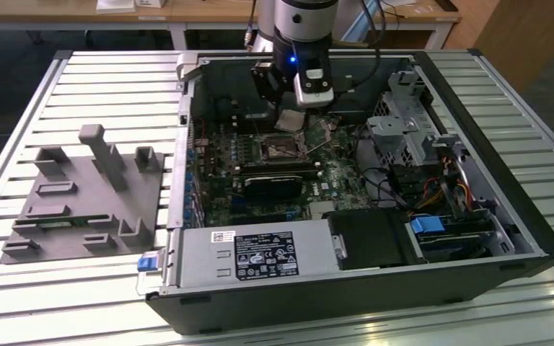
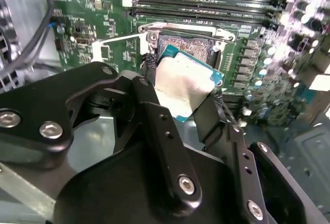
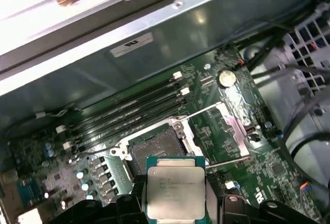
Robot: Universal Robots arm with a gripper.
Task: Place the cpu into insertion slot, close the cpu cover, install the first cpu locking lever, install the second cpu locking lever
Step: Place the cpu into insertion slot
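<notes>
A slatted metal desk (image 1: 113,72) is seen in the exterior view. An open computer case (image 1: 306,306) is laid on it, and a grey moulded holder (image 1: 75,205) is set just beside the case, toward the exterior view's left.

Arm (image 1: 301,21) is hanging straight down, wrist vertical, gripper (image 2: 181,103) pointing downward and its two black fingers (image 2: 147,96) pinching the cpu (image 3: 175,193) by opposite edges.

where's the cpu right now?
In the first wrist view the cpu is clamped in the hand, close to the insertion slot, not seated.
</notes>
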